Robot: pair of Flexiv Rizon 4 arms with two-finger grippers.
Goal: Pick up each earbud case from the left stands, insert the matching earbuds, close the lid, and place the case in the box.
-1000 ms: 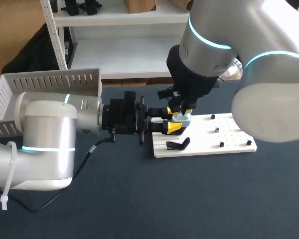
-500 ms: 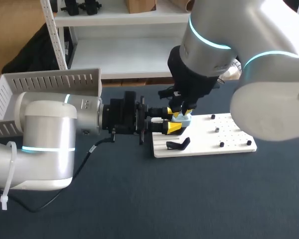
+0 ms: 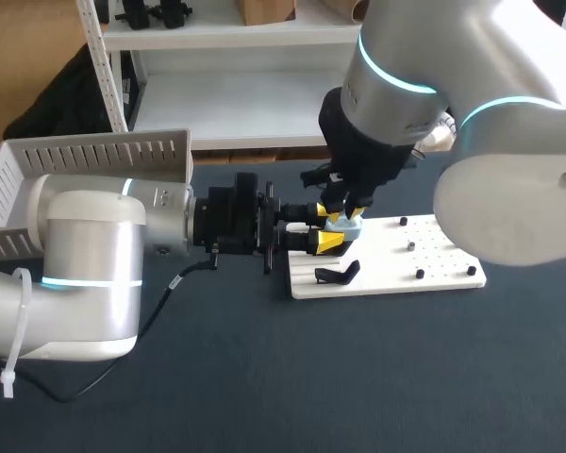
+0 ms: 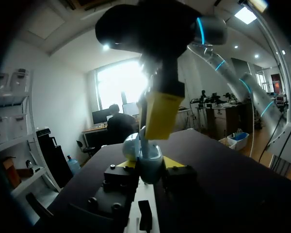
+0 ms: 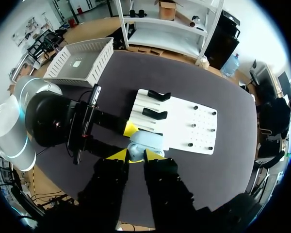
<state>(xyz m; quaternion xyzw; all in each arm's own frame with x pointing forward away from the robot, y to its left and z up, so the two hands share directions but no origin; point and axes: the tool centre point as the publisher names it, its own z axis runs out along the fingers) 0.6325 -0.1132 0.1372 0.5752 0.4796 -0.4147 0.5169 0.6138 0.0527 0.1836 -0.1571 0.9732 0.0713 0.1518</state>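
My left gripper is closed narrowly on the pale blue earbud case, with one yellow tip on either side. The case stands upright, its top toward my right gripper just above it. That gripper is mostly closed. A white board lies below both.

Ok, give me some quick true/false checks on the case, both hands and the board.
1. The left hand grips the light-blue case from two sides. True.
2. The right hand is parked well away from the case. False: it is directly above the case.
3. Small black pegs stick up from the white board. True.
4. The board carries no stands. False: three black stands sit on it.
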